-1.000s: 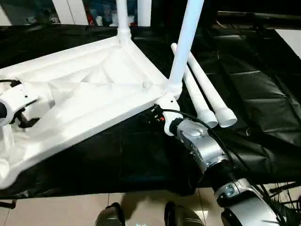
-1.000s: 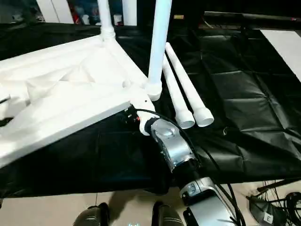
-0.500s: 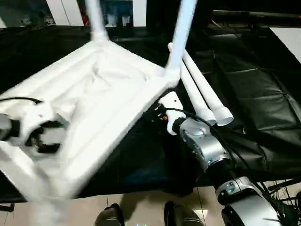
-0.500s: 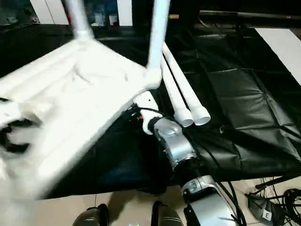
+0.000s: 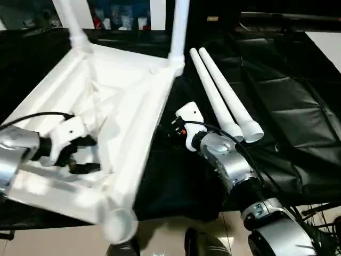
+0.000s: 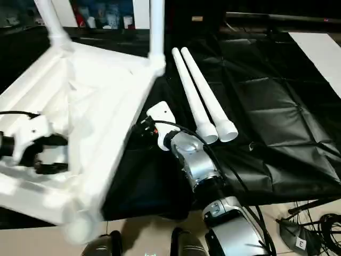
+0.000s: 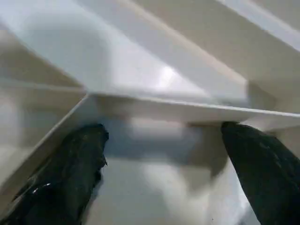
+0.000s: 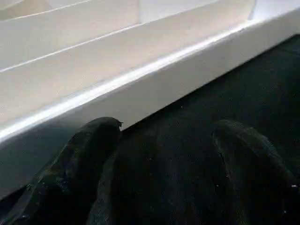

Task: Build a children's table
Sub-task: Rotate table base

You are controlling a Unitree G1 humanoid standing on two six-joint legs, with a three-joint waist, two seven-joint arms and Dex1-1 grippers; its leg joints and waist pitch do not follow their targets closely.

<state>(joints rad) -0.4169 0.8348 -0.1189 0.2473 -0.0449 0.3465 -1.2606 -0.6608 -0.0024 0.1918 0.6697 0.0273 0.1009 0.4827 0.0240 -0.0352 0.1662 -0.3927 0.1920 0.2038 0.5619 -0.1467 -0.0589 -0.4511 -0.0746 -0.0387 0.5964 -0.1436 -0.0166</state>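
You see the tabletop point(image 5: 114, 101) lying upside down on the left of the black-covered counter point(image 5: 298, 106), ribbed underside up, with two legs point(image 5: 178, 29) standing in its far corner sockets. Two loose legs point(image 5: 226, 101) lie side by side to its right. Your left gripper point(image 5: 80, 157) hangs over the near ribs, fingers point(image 7: 70, 173) spread apart. Your right gripper point(image 8: 154, 159) sits beside the tabletop's right edge, also spread, grasping nothing.

Head stereo pair looking down, wrist cameras close against the tabletop point(image 5: 122, 106)
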